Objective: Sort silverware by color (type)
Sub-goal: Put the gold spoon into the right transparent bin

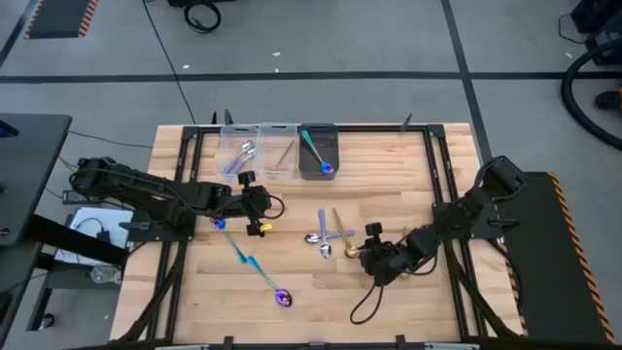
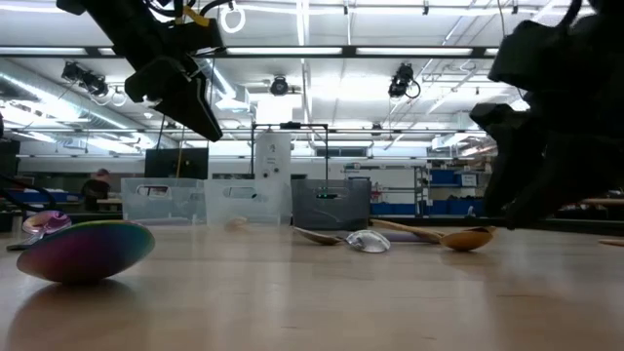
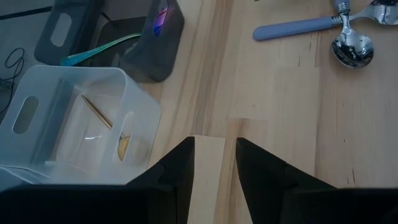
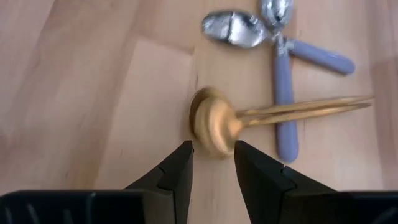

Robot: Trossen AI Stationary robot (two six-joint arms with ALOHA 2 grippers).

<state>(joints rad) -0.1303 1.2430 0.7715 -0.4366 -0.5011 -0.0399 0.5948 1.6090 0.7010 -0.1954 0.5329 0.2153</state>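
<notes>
My right pincer [image 4: 213, 163] low over table centre-right, fingers slightly spread, pinching nothing. Gold spoon [image 4: 249, 118] bowl just ahead of tips, handle running away across lilac spoon [image 4: 284, 106]. Left pincer [image 1: 255, 206] farther off.

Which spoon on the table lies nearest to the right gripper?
The all-gold spoon: its bowl lies just before the right gripper, while both lilac-handled silver spoons lie beyond.
</notes>
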